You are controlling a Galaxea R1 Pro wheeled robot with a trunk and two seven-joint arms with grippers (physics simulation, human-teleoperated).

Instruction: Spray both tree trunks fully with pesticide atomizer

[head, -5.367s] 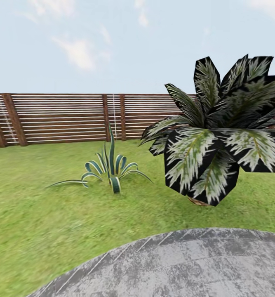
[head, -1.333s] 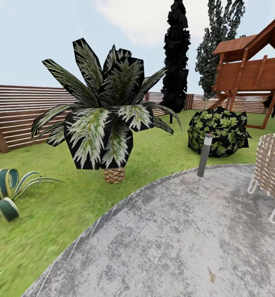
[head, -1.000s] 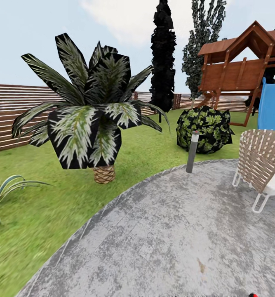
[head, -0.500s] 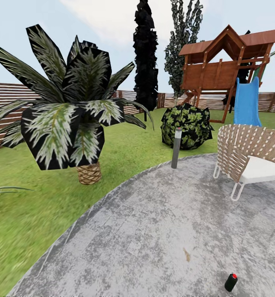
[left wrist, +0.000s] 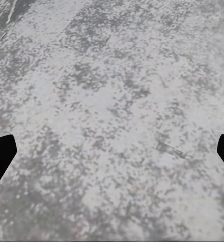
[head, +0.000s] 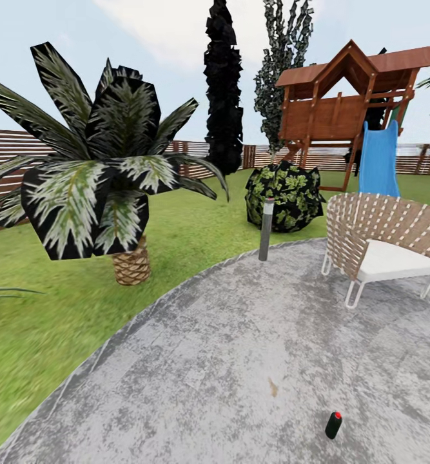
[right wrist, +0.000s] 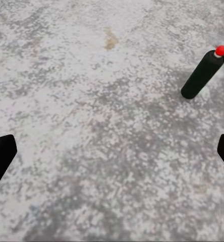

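Pesticide atomizer [head: 332, 425] stands untouched on grey paving [head: 240, 361] at the robot's one o'clock; both claws, left [left wrist: 112, 151] and right [right wrist: 112, 151], spread wide, empty. Pickup and spraying remain.

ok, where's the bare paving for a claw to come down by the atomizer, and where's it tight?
Bare grey paving surrounds the atomizer on all sides; only a small brown stain lies nearby. The widest open stretch runs from it toward the lawn edge. It is crowded farther off, where the chair and lamp post stand by the bush.
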